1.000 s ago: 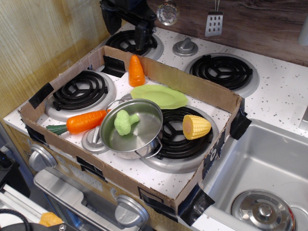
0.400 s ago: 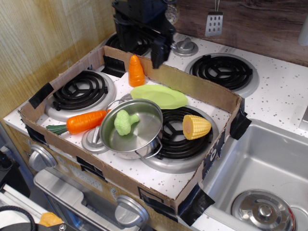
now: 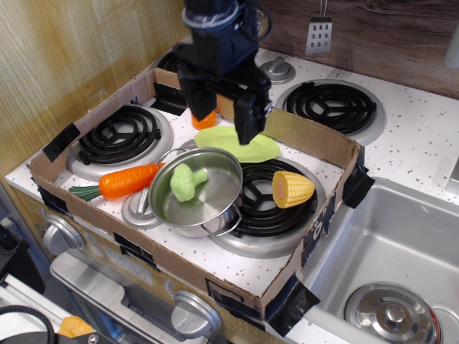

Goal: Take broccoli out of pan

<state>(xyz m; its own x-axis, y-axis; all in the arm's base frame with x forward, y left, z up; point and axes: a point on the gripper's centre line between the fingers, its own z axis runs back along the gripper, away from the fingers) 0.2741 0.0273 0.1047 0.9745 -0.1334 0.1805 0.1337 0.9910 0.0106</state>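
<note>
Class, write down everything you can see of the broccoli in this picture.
The broccoli is a small light-green toy floret, plastic by its look, with a bumpy rounded head and a short stubby stem. It lies on its side inside the pan, toward the left wall, head to the lower left and stem pointing to the upper right. It rests on the pan's shiny steel bottom, which reflects it. Nothing else touches it; the pincer hangs open above the plate, well clear of it.

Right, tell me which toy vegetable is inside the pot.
The broccoli: it lies in the pot, while both carrots and the corn sit outside on the stovetop.
</note>
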